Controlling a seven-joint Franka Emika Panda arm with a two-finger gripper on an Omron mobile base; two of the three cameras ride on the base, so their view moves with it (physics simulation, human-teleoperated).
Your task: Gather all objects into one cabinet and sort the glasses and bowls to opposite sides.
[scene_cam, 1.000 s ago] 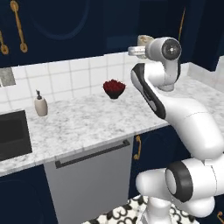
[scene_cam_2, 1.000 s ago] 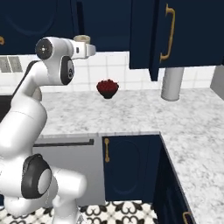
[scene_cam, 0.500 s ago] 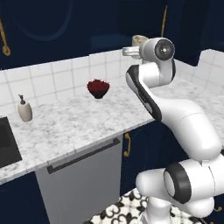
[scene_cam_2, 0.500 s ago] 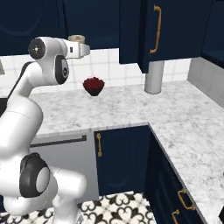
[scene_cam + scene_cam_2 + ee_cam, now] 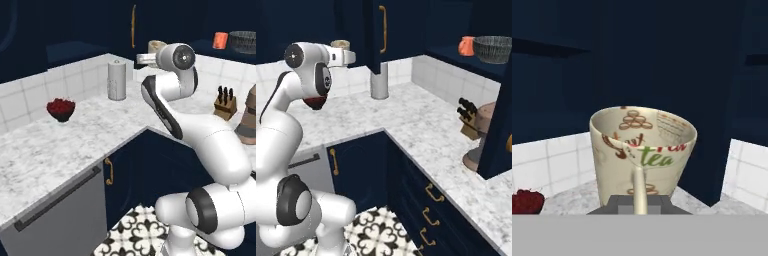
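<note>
the hand (image 5: 640, 210) is clamped on the cream cup (image 5: 643, 152), pinching its handle, a pale upright piece running up outside the cup. the cup stands upright, held up high in front of the dark navy cabinet fronts, well above the bench (image 5: 95, 125). its print reads "tea" in green with brown marks; the rest of the lettering is cut off by the curve of the wall. in the left base view the cup (image 5: 156, 46) peeks over the arm's white wrist, only its rim and upper wall showing. in the right base view the cup (image 5: 340, 45) sits at the arm's tip, its lower part hidden by the hand.

off to the right, the open cabinet (image 5: 456, 54) has the orange cup (image 5: 466, 46) and the striped bowl (image 5: 493, 48) on its shelf, side by side, close together; whether they touch is hard to tell. in the left base view the orange cup (image 5: 220, 40) and the bowl (image 5: 242, 41) sit at the top right, the bowl cut by the frame edge.

on the bench: a red-filled small bowl (image 5: 61, 109) near the wall tiles, a paper towel roll (image 5: 116, 80) in the corner, a knife block (image 5: 223, 103), and a brown jar (image 5: 482, 135) partly hidden behind a door edge. a brass handle (image 5: 383, 29) hangs on the door above the roll.
</note>
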